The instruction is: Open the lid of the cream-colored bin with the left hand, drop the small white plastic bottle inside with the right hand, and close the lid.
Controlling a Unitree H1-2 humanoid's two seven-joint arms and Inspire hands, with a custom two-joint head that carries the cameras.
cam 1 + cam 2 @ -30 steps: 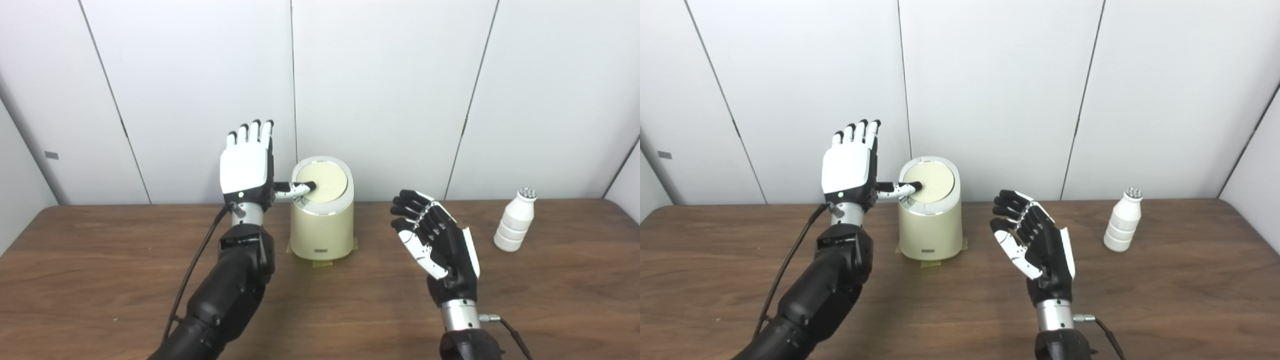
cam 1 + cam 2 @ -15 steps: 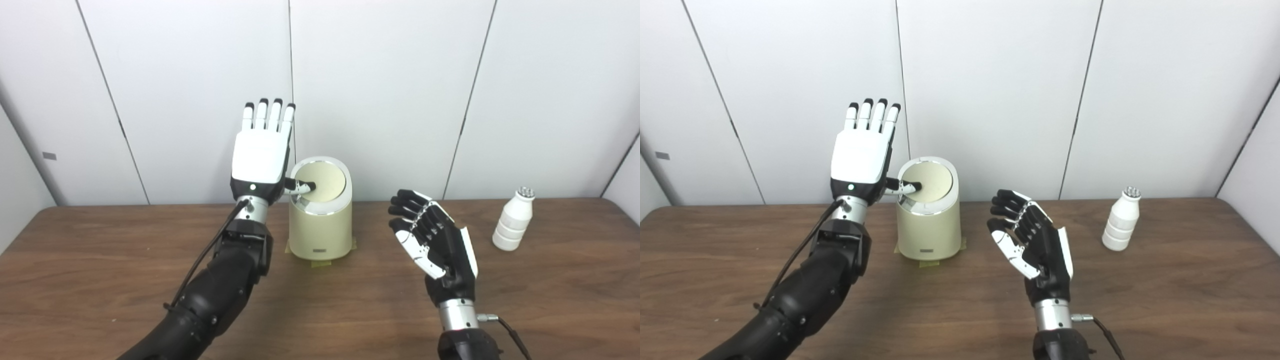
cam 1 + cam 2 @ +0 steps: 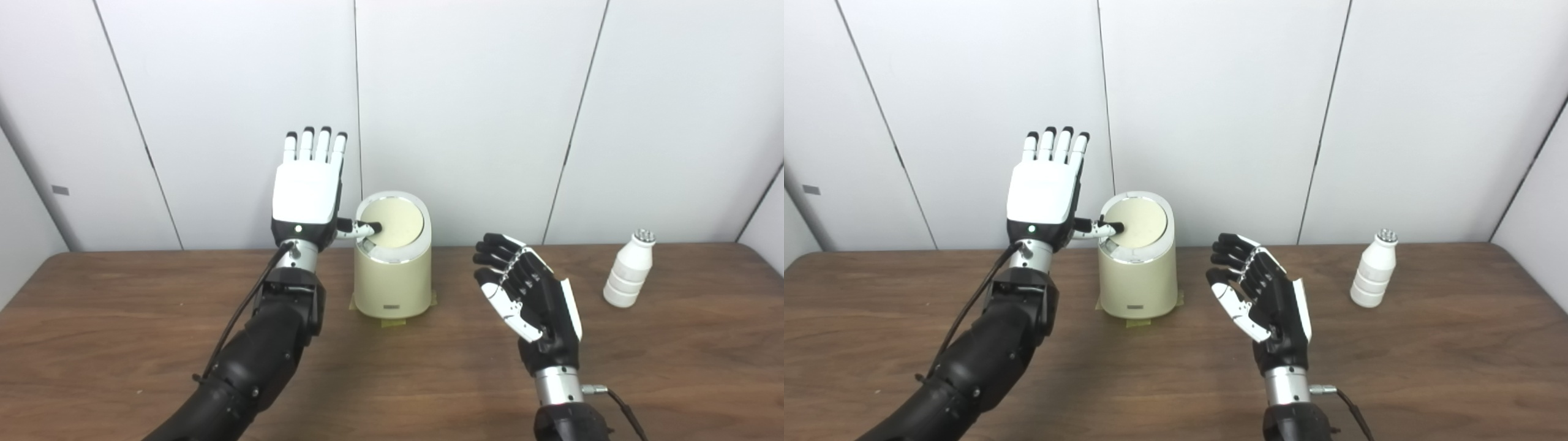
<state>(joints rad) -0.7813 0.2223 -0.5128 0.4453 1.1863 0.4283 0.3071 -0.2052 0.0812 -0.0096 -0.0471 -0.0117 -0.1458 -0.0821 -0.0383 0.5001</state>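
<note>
— What's the left hand (image 3: 306,196) doing?
— It is raised beside the cream-colored bin (image 3: 393,269), fingers straight and spread, holding nothing; its thumb tip rests on the closed lid (image 3: 395,223).
— And the right hand (image 3: 531,300)?
— Empty, fingers apart and loosely curled, hovering between the bin and the small white plastic bottle (image 3: 628,269), which stands upright near the table's (image 3: 122,343) far right edge.
— The room?
— White wall panels (image 3: 478,104) behind the wooden table.
</note>
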